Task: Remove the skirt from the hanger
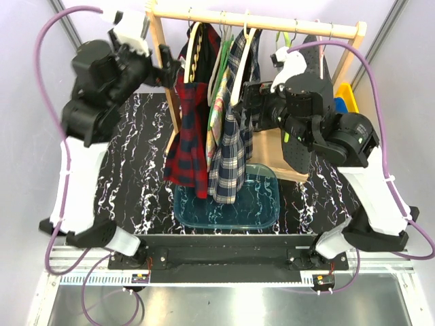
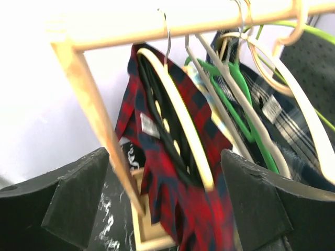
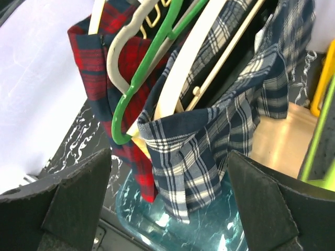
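A wooden rack's rail (image 1: 258, 24) carries several hangers. A red plaid skirt (image 1: 187, 132) hangs at the left on a wooden hanger (image 2: 178, 130). A navy plaid skirt (image 1: 228, 159) hangs beside it, over a teal tray (image 1: 268, 207). My left gripper (image 1: 168, 64) is open at the rack's left post (image 2: 94, 120), and the red skirt (image 2: 183, 198) shows between its fingers (image 2: 68, 198). My right gripper (image 1: 250, 102) is open just right of the garments. In the right wrist view (image 3: 167, 204) it faces the navy skirt (image 3: 193, 151), not touching it.
A green hanger (image 3: 141, 78) and white hangers crowd the rail between the skirts. A yellow-green floral garment (image 1: 216, 119) hangs in the middle. A yellow bin (image 1: 348, 95) stands at the back right. The rack's wooden base (image 1: 272, 146) lies behind the tray.
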`<move>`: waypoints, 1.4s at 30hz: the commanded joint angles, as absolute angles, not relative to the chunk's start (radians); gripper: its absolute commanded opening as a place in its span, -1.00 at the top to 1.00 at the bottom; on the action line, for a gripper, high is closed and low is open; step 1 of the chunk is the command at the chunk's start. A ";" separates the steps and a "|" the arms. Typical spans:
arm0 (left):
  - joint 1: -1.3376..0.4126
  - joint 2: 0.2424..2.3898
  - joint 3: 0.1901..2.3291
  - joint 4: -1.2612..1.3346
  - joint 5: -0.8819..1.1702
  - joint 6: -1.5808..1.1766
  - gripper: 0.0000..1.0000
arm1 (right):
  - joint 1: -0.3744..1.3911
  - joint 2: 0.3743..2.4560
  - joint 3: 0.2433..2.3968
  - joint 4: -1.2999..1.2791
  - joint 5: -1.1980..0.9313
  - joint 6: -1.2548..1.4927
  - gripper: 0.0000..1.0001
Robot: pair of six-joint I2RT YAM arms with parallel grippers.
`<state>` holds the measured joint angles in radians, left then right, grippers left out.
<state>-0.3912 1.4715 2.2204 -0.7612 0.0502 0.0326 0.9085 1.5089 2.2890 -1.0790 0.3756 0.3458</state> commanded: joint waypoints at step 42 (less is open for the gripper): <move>-0.437 1.844 2.362 -0.482 0.018 0.021 0.79 | 0.907 1.023 1.783 -0.620 0.374 0.267 -0.75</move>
